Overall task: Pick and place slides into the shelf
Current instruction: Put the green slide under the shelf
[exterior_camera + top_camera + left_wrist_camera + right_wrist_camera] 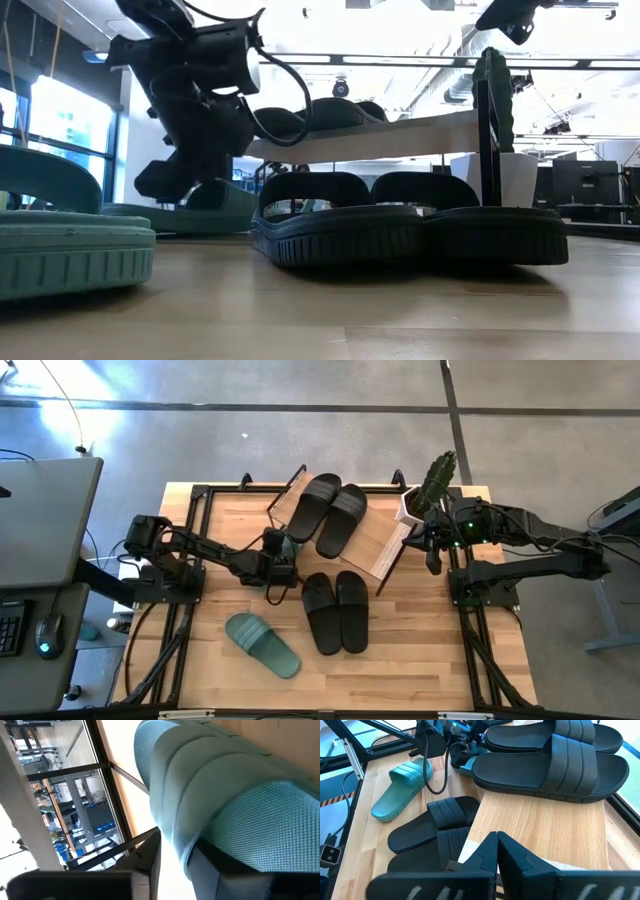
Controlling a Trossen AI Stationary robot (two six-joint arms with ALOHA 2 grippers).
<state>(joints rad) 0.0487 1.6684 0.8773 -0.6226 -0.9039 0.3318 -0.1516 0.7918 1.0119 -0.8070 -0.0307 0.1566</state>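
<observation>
**Green slide going in under the shelf**

My left gripper (281,560) sits low by the shelf's (380,545) edge, fingers part-spread around a green slide's (220,800) strap; whether I truly grip it, I cannot tell. Its mate (262,644) lies nearest. One black pair (335,610) rests mid-table, another (328,512) atop the plank. My right gripper (496,851) waits closed and empty above the shelf.

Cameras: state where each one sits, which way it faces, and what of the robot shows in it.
High view: overhead, straight down; both arms, shelf.
Low view: tabletop level, looking across; left arm, black pair.
Left wrist view: pressed close to a green slide; left gripper plainly shows.
Right wrist view: over the shelf; right gripper shut.
Shared: high and right wrist views both show the lone green slide.
</observation>
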